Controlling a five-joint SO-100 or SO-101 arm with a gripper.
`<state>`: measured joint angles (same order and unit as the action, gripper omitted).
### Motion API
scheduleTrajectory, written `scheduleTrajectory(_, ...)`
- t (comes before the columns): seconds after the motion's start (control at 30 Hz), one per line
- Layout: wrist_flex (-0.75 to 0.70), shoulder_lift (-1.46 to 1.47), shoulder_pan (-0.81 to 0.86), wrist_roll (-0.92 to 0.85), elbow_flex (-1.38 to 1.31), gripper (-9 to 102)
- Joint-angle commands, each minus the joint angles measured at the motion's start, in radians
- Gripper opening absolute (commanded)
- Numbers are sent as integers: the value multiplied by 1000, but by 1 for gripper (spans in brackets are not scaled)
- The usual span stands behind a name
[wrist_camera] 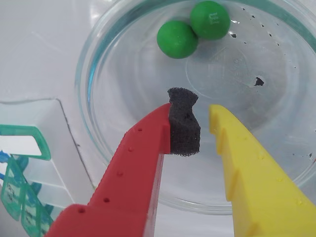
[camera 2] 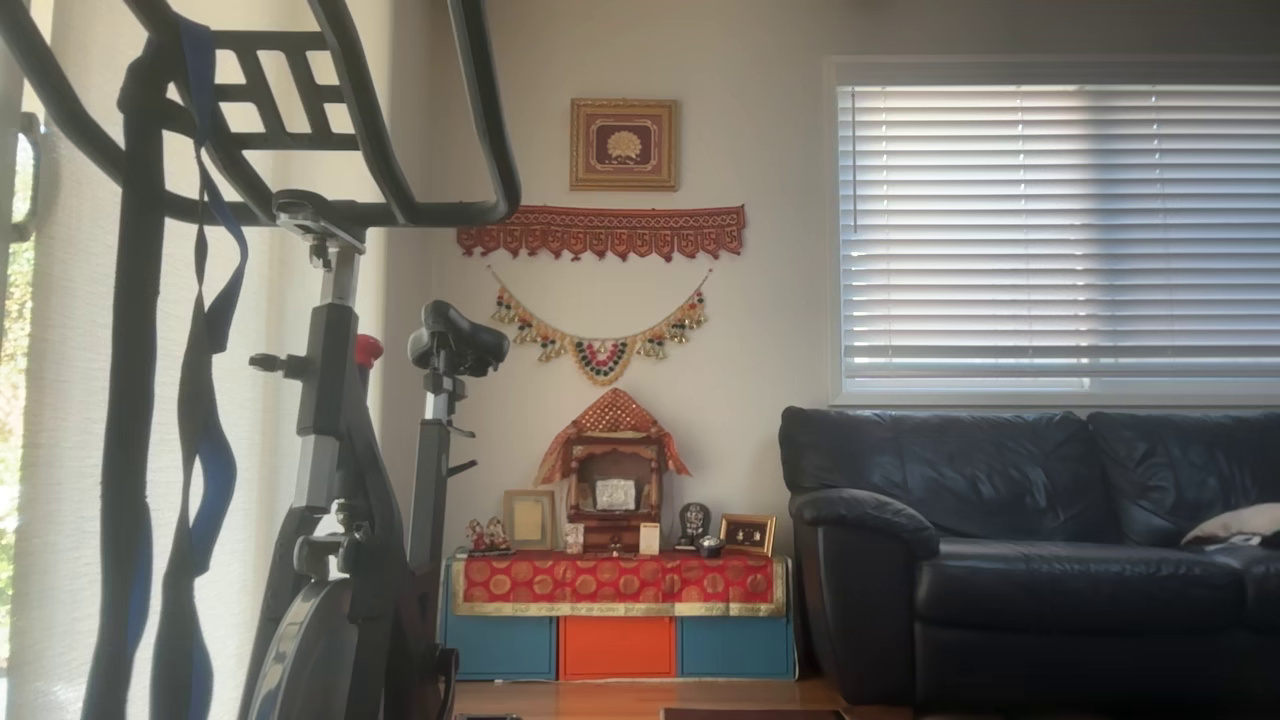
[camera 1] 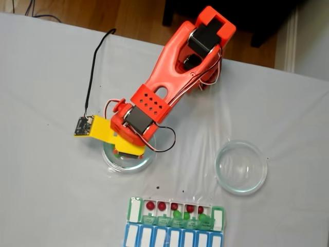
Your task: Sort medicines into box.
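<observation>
jaws apart over 2 green medicines

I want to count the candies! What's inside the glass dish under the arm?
Two green balls lie in the dish with some black specks. The open gripper covers part of the bottom.

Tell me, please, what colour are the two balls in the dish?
Bright green balls, clearest in the wrist view.

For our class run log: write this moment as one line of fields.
claw: open, empty, over glass dish | green balls: two left in dish | box: red and green balls in compartments | phase: reaching
</observation>
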<state>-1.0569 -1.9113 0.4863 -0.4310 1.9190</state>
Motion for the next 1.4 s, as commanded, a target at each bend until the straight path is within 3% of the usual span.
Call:
scheduleTrajectory(0.0, 32, -57, 25, 44, -12, 7)
scheduleTrajectory(0.9, 25, 14, 91, 354, -66, 11)
scheduleTrajectory(1.1, -5, 46, 97, 374, -95, 22)
scheduleTrajectory(1.37, -20, 69, 106, 419, -130, 23)
